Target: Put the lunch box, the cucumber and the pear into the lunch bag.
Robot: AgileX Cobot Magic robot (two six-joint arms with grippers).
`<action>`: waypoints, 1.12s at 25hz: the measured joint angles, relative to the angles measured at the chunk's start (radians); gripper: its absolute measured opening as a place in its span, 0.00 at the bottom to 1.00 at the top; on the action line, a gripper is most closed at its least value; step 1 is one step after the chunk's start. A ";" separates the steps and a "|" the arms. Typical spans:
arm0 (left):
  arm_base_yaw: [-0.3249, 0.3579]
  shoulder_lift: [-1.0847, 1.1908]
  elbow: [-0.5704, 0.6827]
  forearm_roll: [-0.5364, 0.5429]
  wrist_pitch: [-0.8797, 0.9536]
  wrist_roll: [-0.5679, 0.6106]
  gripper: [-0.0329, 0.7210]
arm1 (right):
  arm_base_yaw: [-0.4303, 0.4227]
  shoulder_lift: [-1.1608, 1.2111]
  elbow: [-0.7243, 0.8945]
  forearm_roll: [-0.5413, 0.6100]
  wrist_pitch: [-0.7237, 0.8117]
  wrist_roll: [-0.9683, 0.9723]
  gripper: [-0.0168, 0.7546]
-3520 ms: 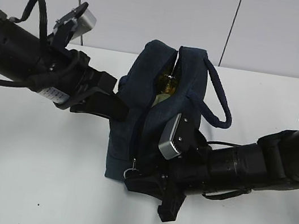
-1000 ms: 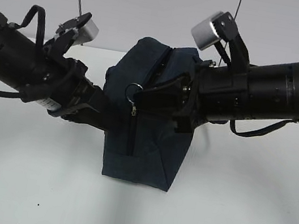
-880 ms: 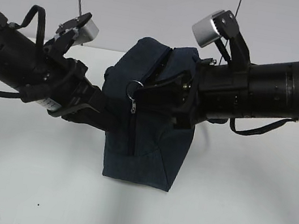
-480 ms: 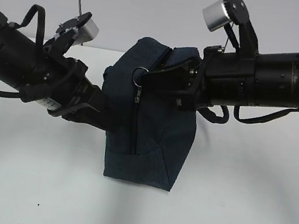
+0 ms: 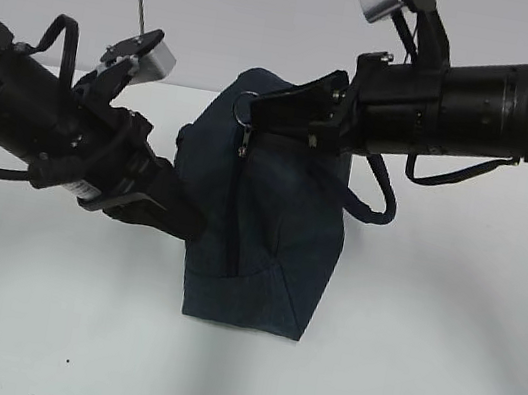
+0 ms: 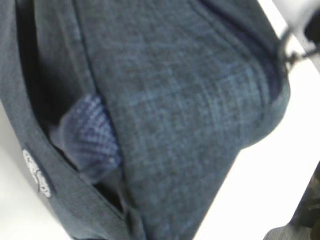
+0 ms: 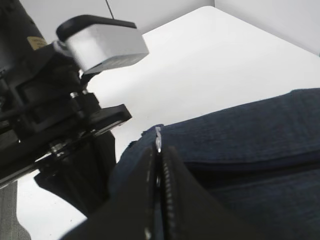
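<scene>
White table and a pale grey wall frame the scene, with the navy lunch bag standing upright near the table's middle. From the right, the right gripper reaches over the bag's top, its fingers pinched together on the zipper pull at the upper end of the zipper, which runs closed down the bag's front. From the left, the left gripper presses against the bag's side; whether its fingers are clenched or released cannot be told, since the left wrist view shows only navy fabric. The loop handle hangs behind the right arm.
</scene>
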 joint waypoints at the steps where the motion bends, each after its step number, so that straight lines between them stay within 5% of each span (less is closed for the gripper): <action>1: 0.000 0.000 0.000 0.000 0.001 0.000 0.03 | -0.009 0.010 -0.012 0.002 0.001 0.007 0.03; 15: 0.001 0.000 -0.005 0.028 0.022 0.000 0.03 | -0.145 0.255 -0.310 0.000 0.096 0.142 0.03; 28: 0.001 0.000 -0.005 0.043 0.068 0.000 0.03 | -0.170 0.510 -0.651 -0.091 0.094 0.351 0.03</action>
